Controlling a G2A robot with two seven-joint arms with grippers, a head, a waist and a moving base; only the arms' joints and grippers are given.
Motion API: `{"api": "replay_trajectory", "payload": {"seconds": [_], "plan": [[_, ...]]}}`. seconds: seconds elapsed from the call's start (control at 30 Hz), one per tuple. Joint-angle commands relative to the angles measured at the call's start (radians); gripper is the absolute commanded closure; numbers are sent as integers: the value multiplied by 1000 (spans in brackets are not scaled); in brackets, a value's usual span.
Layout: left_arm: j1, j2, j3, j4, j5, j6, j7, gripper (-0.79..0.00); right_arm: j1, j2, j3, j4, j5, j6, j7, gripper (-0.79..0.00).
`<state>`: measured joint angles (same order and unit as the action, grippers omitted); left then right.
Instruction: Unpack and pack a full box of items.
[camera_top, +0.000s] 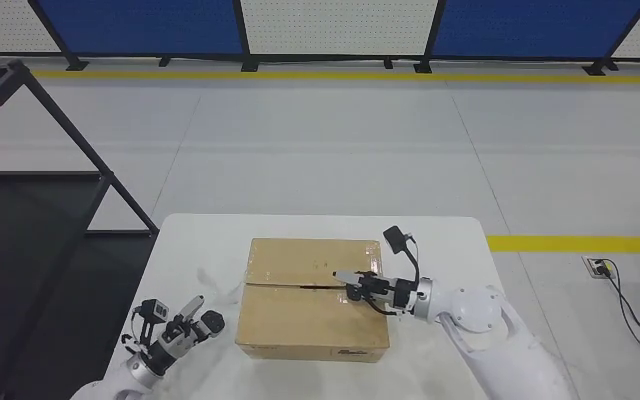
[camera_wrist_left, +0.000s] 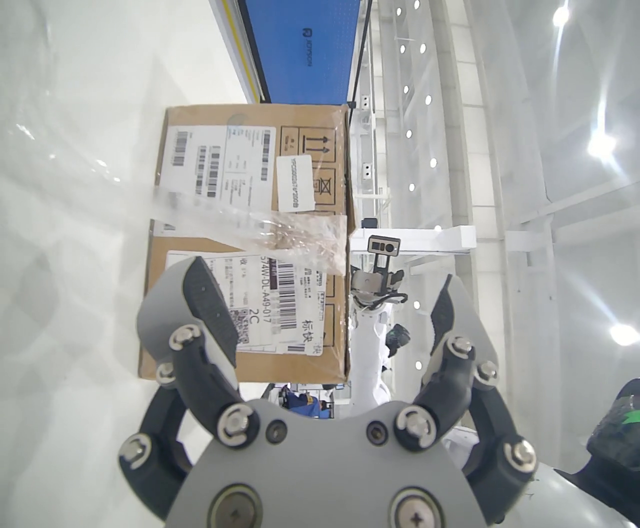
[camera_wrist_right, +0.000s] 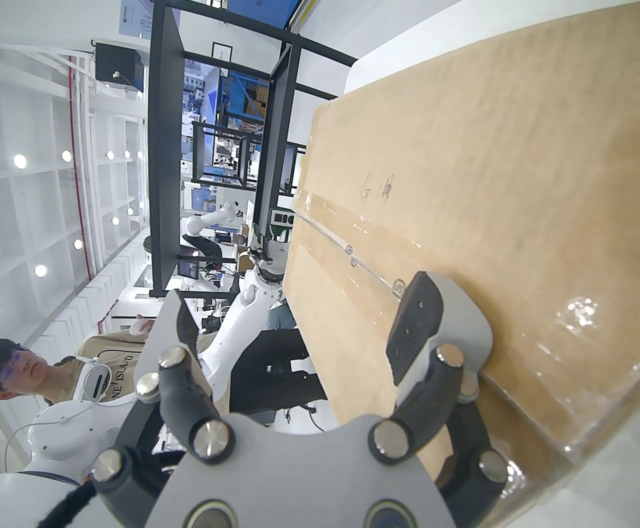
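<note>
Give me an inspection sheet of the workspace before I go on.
Surface: white table, with the box mid-table.
Job's things: cardboard box, flaps shut; seam tape runs along its top; labels on one side.
Clutter: crumpled tape end trailing off the labelled side.
Grippers: left gripper open, near a table corner, apart from the box; right gripper open over the top seam, contact unclear.
Cables: black wrist cable; floor cable by a socket.
Surroundings: black rack, blue panels, yellow floor line.

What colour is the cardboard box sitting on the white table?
The closed cardboard box is plain brown, best seen in the top view.
</note>
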<state>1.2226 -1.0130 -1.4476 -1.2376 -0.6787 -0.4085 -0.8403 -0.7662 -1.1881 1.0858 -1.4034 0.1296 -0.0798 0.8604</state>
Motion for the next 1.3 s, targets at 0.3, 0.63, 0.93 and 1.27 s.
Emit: {"api": "replay_trajectory", "payload": {"seconds": [0.3, 0.63, 0.93, 1.27], "plan": [[-68, -29, 79, 87, -87, 58, 31, -785, -6, 3, 14, -4, 0, -2, 5, -785], [-54, -32, 74, 42, -41, 79, 130, -785, -10, 4, 21, -1, 7, -9, 10, -785], [-80, -55, 115, 16, -73, 152, 246, -785, -9, 4, 22, 2, 9, -12, 10, -785], [-55, -67, 138, -2, -34, 138, 237, -785, -4, 4, 20, 0, 8, -6, 12, -785]]}}
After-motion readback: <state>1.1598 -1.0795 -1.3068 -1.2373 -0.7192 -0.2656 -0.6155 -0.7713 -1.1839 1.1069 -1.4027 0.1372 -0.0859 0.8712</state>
